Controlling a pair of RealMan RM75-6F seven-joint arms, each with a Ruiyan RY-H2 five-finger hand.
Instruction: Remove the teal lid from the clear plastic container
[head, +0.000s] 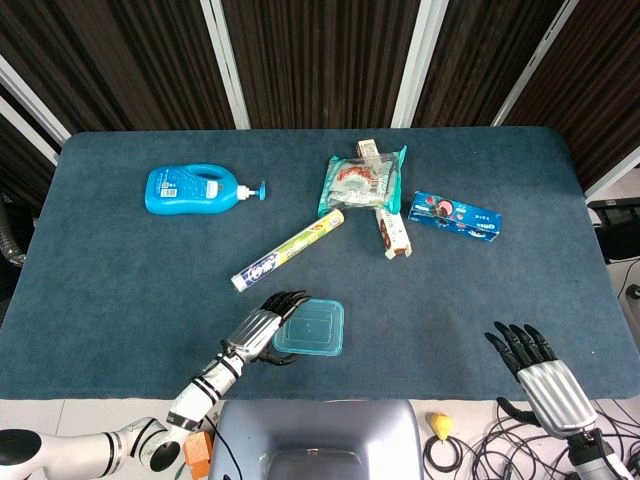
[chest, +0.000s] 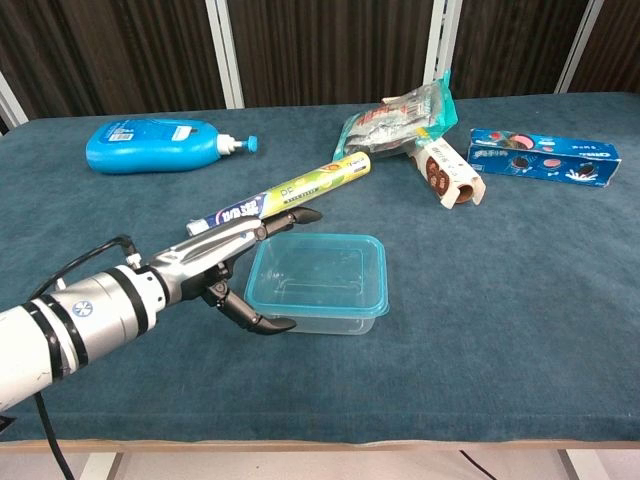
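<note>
Left hand (chest: 225, 262) fingers spread, bracketing lidded container (chest: 318, 281) left edge; grip unclear.

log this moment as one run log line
phase: reaching | left hand: open, fingers around container left end | teal lid: on | right hand: open, idle

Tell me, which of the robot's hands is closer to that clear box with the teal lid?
The left hand. Its fingers spread around the near-left side of the container, apparently touching it. The right hand hovers open, far off over the table's front right edge.
</note>
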